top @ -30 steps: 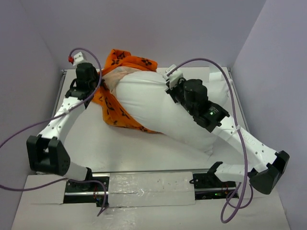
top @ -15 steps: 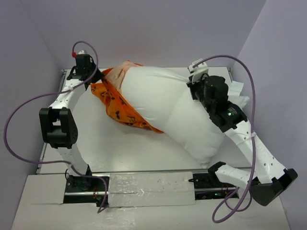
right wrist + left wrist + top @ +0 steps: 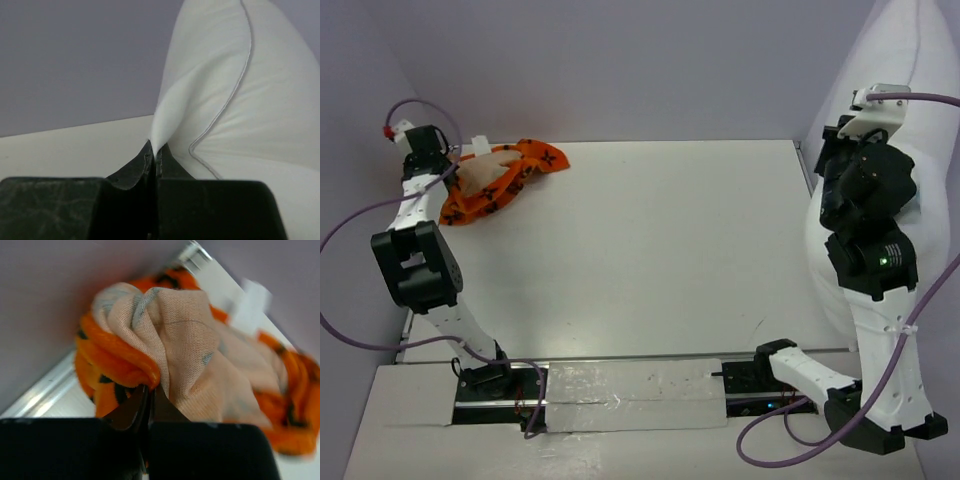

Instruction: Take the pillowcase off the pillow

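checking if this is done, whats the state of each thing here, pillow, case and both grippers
pillowcase: off the pillow, bunched at the far left corner of the table, pale inner side showing
pillow: bare, held up by the right gripper at the right edge of the table
left gripper: shut on a fold of the pillowcase
right gripper: shut on a pinch of the pillow

Left arm (image 3: pixel 412 268): elbow folded upright, forearm reaching to the far left corner of the desk (image 3: pixel 670 250).
Left end effector (image 3: pixel 148 396): jaws closed, pinching a fold of the pillowcase (image 3: pixel 119 354).
Right arm (image 3: pixel 872 255): raised high at the right side.
Right end effector (image 3: pixel 155 152): jaws closed, pinching the pillow (image 3: pixel 250 110).
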### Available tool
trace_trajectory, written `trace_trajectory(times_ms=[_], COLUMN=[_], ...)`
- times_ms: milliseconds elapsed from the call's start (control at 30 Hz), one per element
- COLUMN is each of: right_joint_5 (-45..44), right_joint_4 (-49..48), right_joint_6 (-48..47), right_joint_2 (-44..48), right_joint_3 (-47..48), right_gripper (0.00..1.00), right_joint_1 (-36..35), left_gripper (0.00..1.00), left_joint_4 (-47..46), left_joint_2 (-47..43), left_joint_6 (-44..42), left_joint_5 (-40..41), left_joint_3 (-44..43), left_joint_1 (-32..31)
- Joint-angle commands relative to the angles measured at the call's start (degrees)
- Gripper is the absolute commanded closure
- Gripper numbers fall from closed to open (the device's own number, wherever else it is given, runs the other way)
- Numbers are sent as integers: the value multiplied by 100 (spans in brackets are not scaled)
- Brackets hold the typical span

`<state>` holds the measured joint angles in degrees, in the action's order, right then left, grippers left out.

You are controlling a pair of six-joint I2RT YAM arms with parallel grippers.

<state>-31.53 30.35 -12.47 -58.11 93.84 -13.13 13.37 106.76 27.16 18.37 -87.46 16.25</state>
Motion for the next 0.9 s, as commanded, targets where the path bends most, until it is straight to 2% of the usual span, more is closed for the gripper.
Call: trace_trajectory(times_ms=[0,33,167,267,367,400,433,467,500,533,567,700,767,867], right_joint_5=[1640,1972,2274,2570,2818,2915,3011,3099,3283,3372,3416,3197,3170,3652], right_joint_4=[-169,-239,-573,-871,-961,-908,-873,-873,-899,-908,-917,-899,-803,-723], right_joint_6=[850,965,1062,1150,1412,1484,1641,1721,1782,1827,1862,2152,2266,2284], right_joint_2=[-577,-666,-939,-1185,-1475,-1597,-1616,-1607,-1494,-1432,-1345,-757,-571,-71], right_joint_3=[-635,-787,-1262,-1806,-2256,-2291,-2300,-2309,-2370,-2379,-2371,-2371,-2301,-2064], right_gripper=[100,100,100,100,98,88,59,48,30,3,0,0,0,0], right_joint_1=[-199,-399,-953,-1314,-1613,-1701,-1720,-1720,-1720,-1728,-1729,-1728,-1720,-1720], left_gripper=[100,100,100,90,46,17,9,6,1,1,1,1,1,1], left_joint_4=[-642,-634,-537,-668,-801,-687,-425,-292,-186,-81,-106,-150,164,543], left_joint_2=[-603,-665,-990,-1271,-1369,-1307,-1272,-1246,-1298,-1368,-1482,-2298,-2536,-3220], left_joint_6=[-491,-527,-668,-606,-807,-861,-879,-853,-861,-835,-791,-782,-581,-369], left_joint_5=[-580,-589,-895,-1195,-1493,-1503,-1468,-1511,-1660,-1740,-1714,-1758,-1495,-1039], left_joint_3=[212,238,405,791,968,907,741,661,599,572,624,757,582,476], left_joint_1=[-806,-956,-1562,-2053,-2624,-2749,-2881,-3012,-3049,-3101,-3180,-3339,-3374,-3374])
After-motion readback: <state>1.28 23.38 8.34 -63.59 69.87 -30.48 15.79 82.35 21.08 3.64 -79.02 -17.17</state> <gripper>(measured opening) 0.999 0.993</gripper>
